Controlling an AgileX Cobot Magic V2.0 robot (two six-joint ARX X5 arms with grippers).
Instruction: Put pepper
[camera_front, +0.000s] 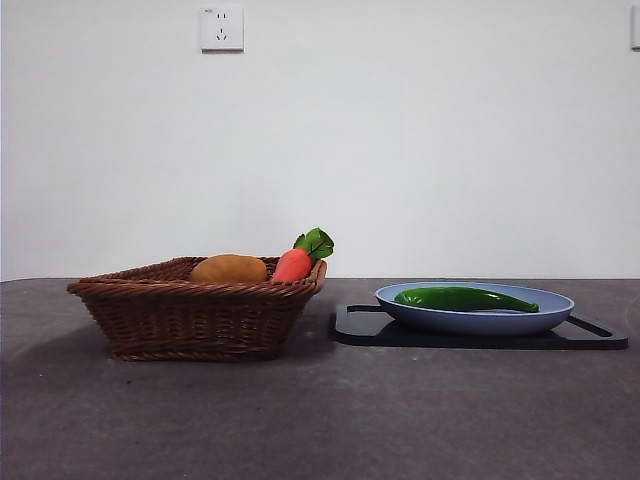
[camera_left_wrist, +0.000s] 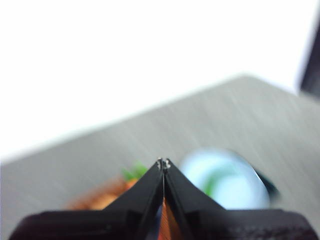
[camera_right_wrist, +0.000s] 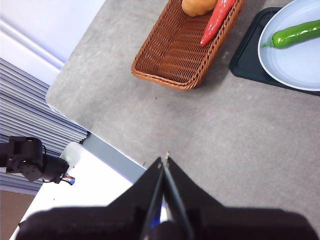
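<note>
The long dark green pepper (camera_front: 465, 298) (camera_right_wrist: 295, 34) lies in a pale blue plate (camera_front: 540, 315) (camera_right_wrist: 295, 70) at the right, on a black tray (camera_front: 360, 326) (camera_right_wrist: 245, 60). In the blurred left wrist view the plate (camera_left_wrist: 240, 192) shows with a green smear, the pepper (camera_left_wrist: 215, 182), in it. My left gripper (camera_left_wrist: 163, 162) is shut and holds nothing, raised clear of the table. My right gripper (camera_right_wrist: 164, 157) is shut and holds nothing, high above the table's near part, far from the pepper. Neither arm shows in the front view.
A brown wicker basket (camera_front: 190, 310) (camera_right_wrist: 170, 55) stands left of the tray, holding a tan potato (camera_front: 230, 268) (camera_right_wrist: 197, 6) and an orange-red carrot (camera_front: 295, 264) (camera_right_wrist: 215, 22) with green leaves. The table edge (camera_right_wrist: 75, 107) runs near the basket in the right wrist view.
</note>
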